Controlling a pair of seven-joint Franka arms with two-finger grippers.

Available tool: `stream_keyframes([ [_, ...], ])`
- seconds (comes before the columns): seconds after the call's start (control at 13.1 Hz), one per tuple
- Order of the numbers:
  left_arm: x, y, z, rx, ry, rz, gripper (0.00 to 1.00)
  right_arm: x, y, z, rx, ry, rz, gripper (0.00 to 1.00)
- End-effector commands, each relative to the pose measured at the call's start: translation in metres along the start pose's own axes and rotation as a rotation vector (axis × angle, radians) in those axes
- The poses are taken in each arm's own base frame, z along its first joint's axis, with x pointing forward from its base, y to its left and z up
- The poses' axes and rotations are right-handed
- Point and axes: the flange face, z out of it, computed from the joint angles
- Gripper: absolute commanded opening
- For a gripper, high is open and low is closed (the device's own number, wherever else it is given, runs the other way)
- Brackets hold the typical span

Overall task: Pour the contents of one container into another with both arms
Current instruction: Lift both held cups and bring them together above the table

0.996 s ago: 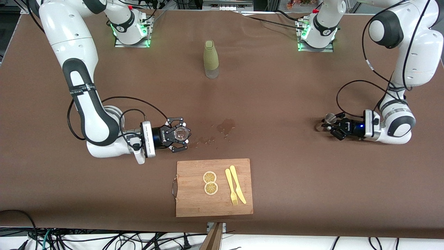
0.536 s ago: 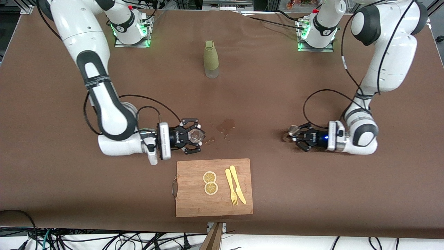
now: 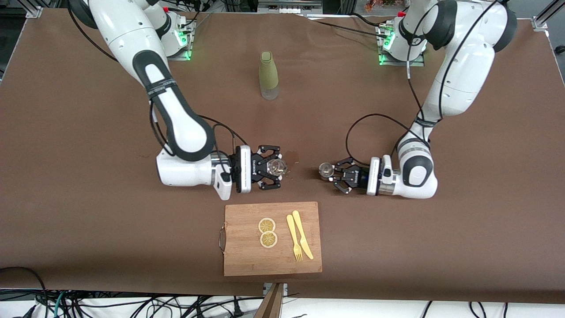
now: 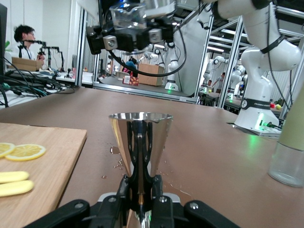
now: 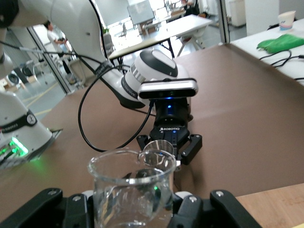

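Note:
A clear glass beaker stands upright in my right gripper, which is shut on it over the wet patch at the table's middle. In the right wrist view the beaker fills the foreground. My left gripper is shut on a small steel jigger, also upright, a short gap from the beaker. The jigger's cone rises between the left gripper's fingers, and the beaker hangs higher, facing it. From the right wrist, the jigger shows just past the beaker's rim.
A wet spill marks the cloth under the right gripper. An olive bottle stands farther from the front camera, between the bases. A wooden cutting board with two lemon slices, a yellow fork and a knife lies nearer.
Both arms have swung in from their ends of the table toward the middle, each carrying its vessel. The beaker and jigger now face each other closely.

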Motion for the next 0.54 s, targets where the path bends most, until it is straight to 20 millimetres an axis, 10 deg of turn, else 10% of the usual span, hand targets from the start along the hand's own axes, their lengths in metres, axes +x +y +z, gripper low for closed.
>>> stream_keyframes([
  [0.0,0.006,-0.007,0.026,0.015,-0.003,0.008,0.00,0.011,-0.011,0.007,-0.007,-0.120,0.009,0.00],
  [0.46,0.009,-0.008,0.065,0.037,-0.012,-0.005,0.00,0.014,-0.018,0.025,-0.032,-0.202,-0.031,0.00],
])
